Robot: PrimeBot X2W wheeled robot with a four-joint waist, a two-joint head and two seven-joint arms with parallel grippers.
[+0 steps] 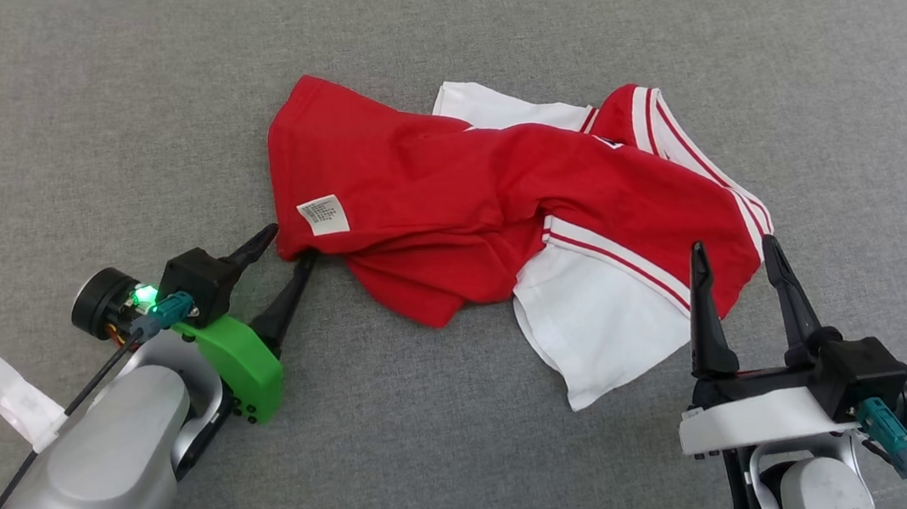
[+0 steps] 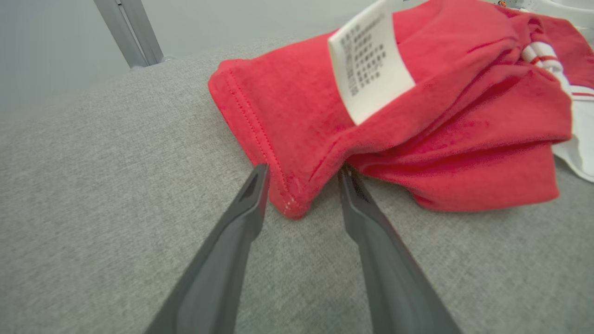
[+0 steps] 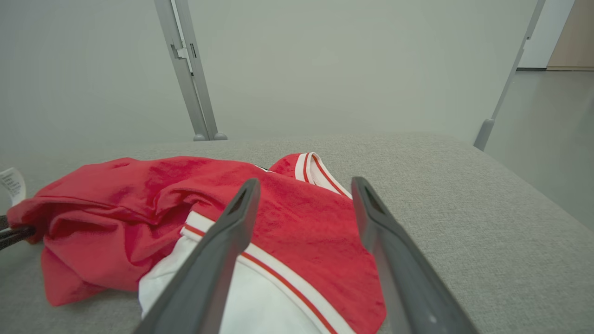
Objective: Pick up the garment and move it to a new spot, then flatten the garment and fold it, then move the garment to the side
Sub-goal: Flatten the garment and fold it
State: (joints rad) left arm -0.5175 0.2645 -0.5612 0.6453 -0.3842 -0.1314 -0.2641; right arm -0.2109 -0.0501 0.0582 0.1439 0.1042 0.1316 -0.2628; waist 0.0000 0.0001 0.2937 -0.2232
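My left gripper [image 1: 290, 241] has its jaws spread astride the near-left hem corner of the red and white shirt [image 1: 428, 175], not yet pinching it. My right gripper [image 1: 733, 244] has its jaws spread wide at the shirt's right edge. The shirt lies crumpled mid-cushion [image 1: 93, 119]; I judge this the flattening, so my left jaws need to pinch the hem corner and pull it.

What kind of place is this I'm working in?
Probably a lab or test room, not a home: the red and white garment lies on a wide grey fabric-covered pad, metal posts stand behind it, and beyond them are plain pale walls and a smooth floor.
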